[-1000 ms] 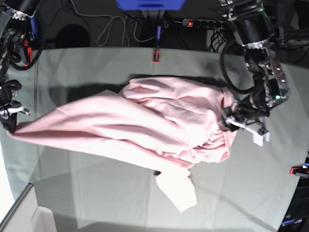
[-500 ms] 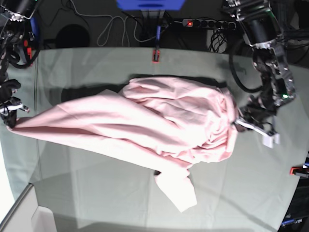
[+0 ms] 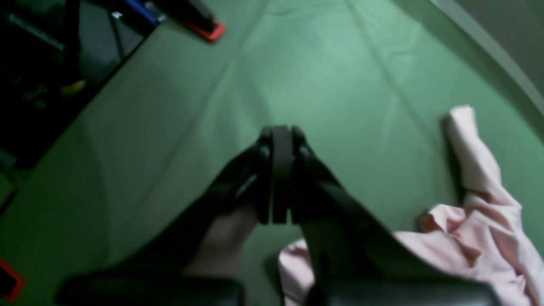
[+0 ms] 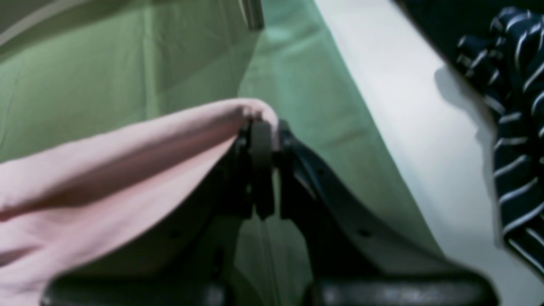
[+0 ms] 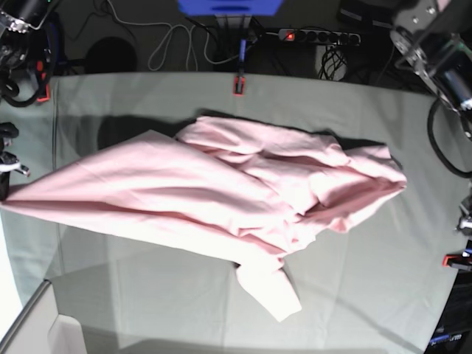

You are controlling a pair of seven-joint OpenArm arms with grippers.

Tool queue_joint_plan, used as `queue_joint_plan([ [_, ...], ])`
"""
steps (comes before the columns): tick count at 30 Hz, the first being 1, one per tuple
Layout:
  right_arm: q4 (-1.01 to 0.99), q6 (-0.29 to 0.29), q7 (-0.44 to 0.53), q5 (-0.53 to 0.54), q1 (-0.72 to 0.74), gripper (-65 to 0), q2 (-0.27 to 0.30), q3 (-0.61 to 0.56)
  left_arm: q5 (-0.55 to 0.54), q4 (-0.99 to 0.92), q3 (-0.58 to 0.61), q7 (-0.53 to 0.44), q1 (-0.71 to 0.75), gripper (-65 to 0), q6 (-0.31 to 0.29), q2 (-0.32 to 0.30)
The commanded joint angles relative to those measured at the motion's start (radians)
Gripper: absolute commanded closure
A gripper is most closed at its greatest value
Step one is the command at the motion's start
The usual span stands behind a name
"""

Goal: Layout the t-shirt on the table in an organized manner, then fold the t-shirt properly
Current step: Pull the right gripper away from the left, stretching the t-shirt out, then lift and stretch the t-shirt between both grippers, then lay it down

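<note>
We observed the desk (image 5: 354, 295), draped in creased pale grey-green cloth with a red-and-black clamp (image 5: 238, 84) on its far edge, carrying the t-shirt (image 5: 221, 192) across its middle. The garment lay bunched and twisted, not flat: one corner ran out to a taut point at the desk's edge on the base view's left, a heap of folds sat toward the opposite side, and one sleeve (image 5: 271, 289) trailed toward the near edge. No lettering was visible. In the right wrist view, the right end effector (image 4: 263, 140) was closed on that taut corner, with pink cloth wrapped over the fingertips. The left end effector (image 3: 280, 140) was closed with nothing between its fingers, hanging over bare cloth just beside the bunched end of the garment. We judged the layout step incomplete. The principal risk was one-sided tension: with only one corner held, any outward pull by the right arm would likely drag the whole heap across the desk instead of spreading it, and could carry the corner past the edge. A second risk was a re-grasp that caught several stacked layers, which would lock in the twist. A third was pinching the desk cover together with the shirt, since both are soft and creased. A lesser risk was slippage of the thin held corner under load.
</note>
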Motion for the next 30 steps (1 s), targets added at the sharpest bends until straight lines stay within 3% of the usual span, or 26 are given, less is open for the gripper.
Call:
queue_joint_plan([
  [1, 0.039, 0.001, 0.033, 0.017, 0.009, 0.0, 0.018, 0.005, -0.006, -0.015, -0.021, -0.019, -0.031, -0.1, -0.003, -0.037],
  [6, 0.078, 0.001, 0.026, 0.017, 0.005, 0.0, 0.018, 0.002, -0.008, -0.126, -0.079, -0.019, -0.051, -0.1, -0.003, -0.071],
  [11, 0.065, 0.001, 0.026, 0.017, 0.0, 0.0, 0.006, -0.003, -0.008, -0.135, -0.074, 0.037, 0.001, -3.3, -0.005, -0.008],
  [13, 0.059, 0.001, 0.026, 0.017, 0.0, 0.0, -0.019, -0.004, -0.008, -0.132, -0.074, 0.081, 0.014, -10.0, -0.003, 0.026],
  [17, 0.039, 0.002, 0.026, 0.017, 0.005, 0.0, -0.033, -0.006, -0.006, -0.129, -0.073, 0.156, 0.034, -33.2, -0.001, 0.09],
  [20, 0.025, 0.002, 0.026, 0.017, 0.008, 0.0, -0.042, -0.006, -0.001, -0.127, 0.006, 0.138, 0.072, -52.7, -0.003, 0.124],
  [22, 0.019, 0.002, 0.026, 0.017, 0.008, 0.0, -0.042, -0.006, -0.008, -0.127, 0.09, 0.092, 0.1, -59.8, -0.003, 0.122],
  [24, 0.012, 0.002, 0.026, 0.017, 0.008, 0.0, -0.042, -0.006, -0.008, -0.127, 0.176, 0.038, 0.129, -63.4, -0.003, 0.125],
  [30, 0.01, 0.002, 0.026, 0.017, 0.008, 0.0, -0.04, -0.006, -0.008, -0.129, 0.293, -0.097, 0.172, -63.7, 0.003, 0.13],
])
